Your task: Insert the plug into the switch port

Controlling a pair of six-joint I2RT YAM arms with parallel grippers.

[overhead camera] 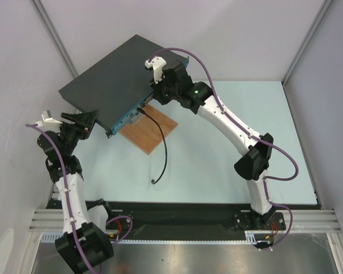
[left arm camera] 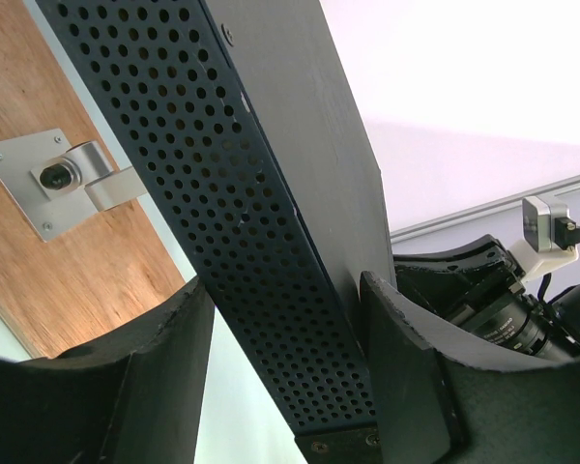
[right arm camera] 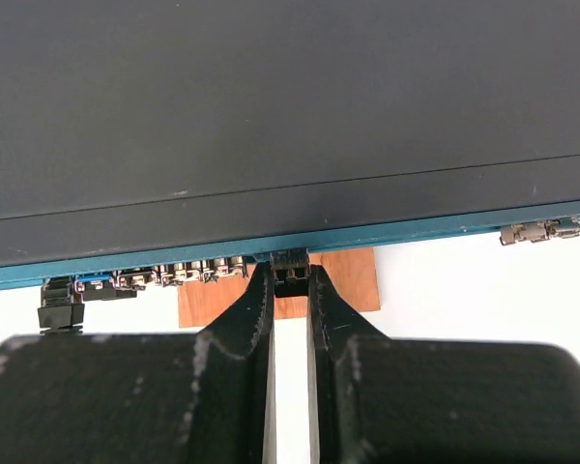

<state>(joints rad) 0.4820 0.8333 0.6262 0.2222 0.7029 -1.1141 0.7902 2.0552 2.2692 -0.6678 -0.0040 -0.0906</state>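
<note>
The right gripper (right arm camera: pixel 290 282) is pinched tight on the plug (right arm camera: pixel 290 263). The plug sits at 12 o'clock from the fingertips, nose at the teal front face (right arm camera: pixel 416 230) of the switch (right arm camera: pixel 290 116), just right of the row of sockets (right arm camera: pixel 174 274). Its long axis runs 6 to 12 while the face runs 9 to 3, so I judge the push goes straight toward 12; how deep it already sits I cannot tell. The left gripper (left arm camera: pixel 282 319) stands with jaws apart astride the switch's perforated end, roughly 8 o'clock from the plug in the top view, so the right arm is the nearer one.
</note>
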